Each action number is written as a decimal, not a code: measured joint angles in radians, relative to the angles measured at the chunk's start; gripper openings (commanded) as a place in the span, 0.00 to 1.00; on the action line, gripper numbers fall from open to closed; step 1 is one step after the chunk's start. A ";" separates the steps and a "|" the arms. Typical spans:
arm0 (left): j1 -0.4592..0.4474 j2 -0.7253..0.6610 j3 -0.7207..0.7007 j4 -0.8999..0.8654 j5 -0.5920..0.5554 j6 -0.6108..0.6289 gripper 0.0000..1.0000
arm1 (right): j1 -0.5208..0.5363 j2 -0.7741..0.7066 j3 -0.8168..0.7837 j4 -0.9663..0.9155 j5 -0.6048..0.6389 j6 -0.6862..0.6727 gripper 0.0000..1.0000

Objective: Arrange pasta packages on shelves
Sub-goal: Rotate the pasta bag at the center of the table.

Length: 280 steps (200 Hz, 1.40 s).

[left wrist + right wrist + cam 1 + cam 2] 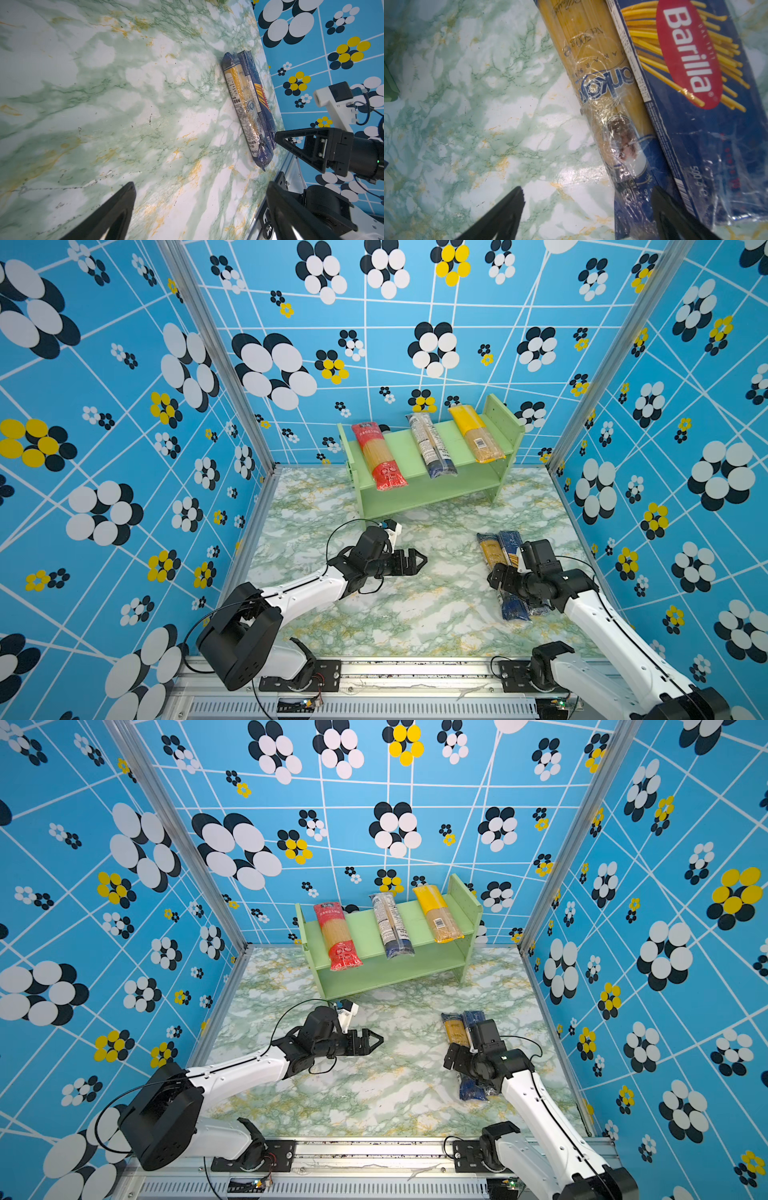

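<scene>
The pale green shelves (399, 443) (361, 928) stand at the back of the table. On the top tier lie a red pack (378, 456) (337, 936), a clear white-labelled pack (430, 445) (390, 925) and a yellow pack (476, 433) (438, 913). At the right of the table, a yellow dark-blue-ended pack (490, 549) (241, 99) (591, 52) lies against a dark blue Barilla pack (510, 541) (259, 97) (691, 62). My right gripper (500, 578) (587, 188) hovers open over their near ends. One of its fingers is above where the two packs meet, the other above bare table. My left gripper (417, 562) (201, 187) is open mid-table, holding nothing.
The table (374, 614) has a green marble pattern. Blue flowered walls (665, 489) close it in on three sides, and the two loose packs lie near the right wall. A metal rail (374, 668) with both arm bases runs along the front edge.
</scene>
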 measured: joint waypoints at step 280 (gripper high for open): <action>0.000 -0.088 -0.035 0.009 0.017 0.021 0.99 | 0.164 0.518 0.137 0.302 0.033 0.083 0.99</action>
